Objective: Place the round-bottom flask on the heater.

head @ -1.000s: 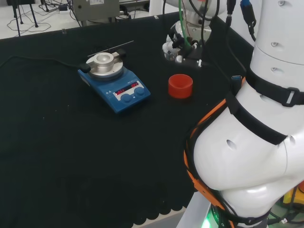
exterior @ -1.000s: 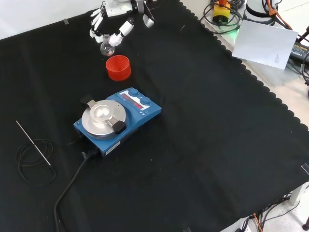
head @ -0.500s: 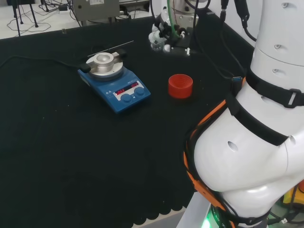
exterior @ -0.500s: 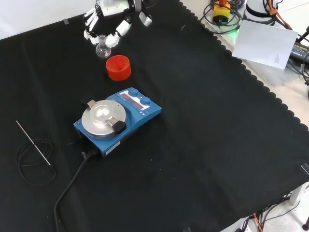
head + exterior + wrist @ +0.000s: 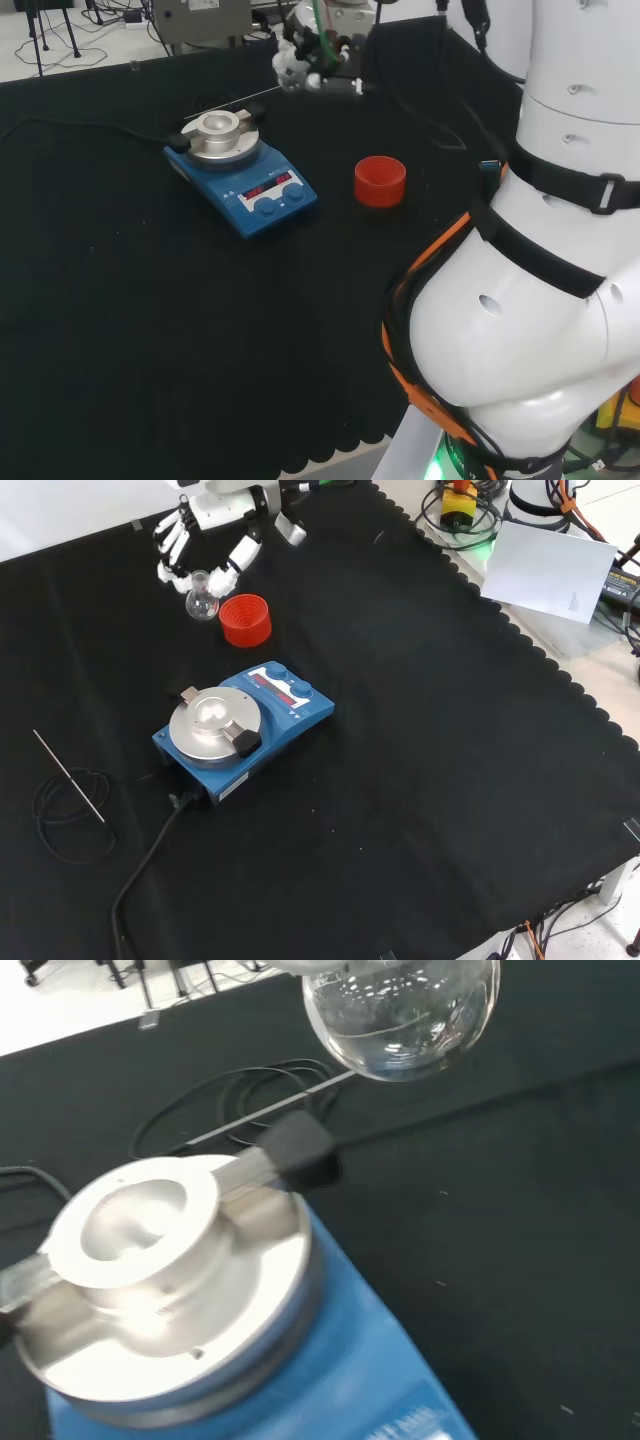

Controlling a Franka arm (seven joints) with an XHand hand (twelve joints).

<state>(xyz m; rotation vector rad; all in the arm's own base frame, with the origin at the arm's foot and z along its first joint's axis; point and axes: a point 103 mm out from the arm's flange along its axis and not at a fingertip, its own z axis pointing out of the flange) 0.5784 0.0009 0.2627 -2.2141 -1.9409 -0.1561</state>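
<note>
A small clear round-bottom flask [image 5: 201,602] hangs in the air with the hand [image 5: 205,550] shut on its neck. In the front view the hand comes in from the top left, above and left of the red ribbed ring [image 5: 245,619]. The head view puts the hand [image 5: 297,62] above and right of the blue heater [image 5: 240,170]. The heater [image 5: 240,730] carries a round silver block with a bowl-shaped hollow. In the wrist view the flask's bulb [image 5: 400,1012] floats above the cloth, apart from the silver block [image 5: 160,1260].
The red ribbed stand [image 5: 380,180] sits on the cloth right of the heater in the head view. A thin metal rod and a coiled black cable [image 5: 70,795] lie left of the heater in the front view. The heater's black cord [image 5: 150,870] trails toward the front edge.
The hand has carried the flask leftward in both fixed views, away from the red ring and closer to the heater.
</note>
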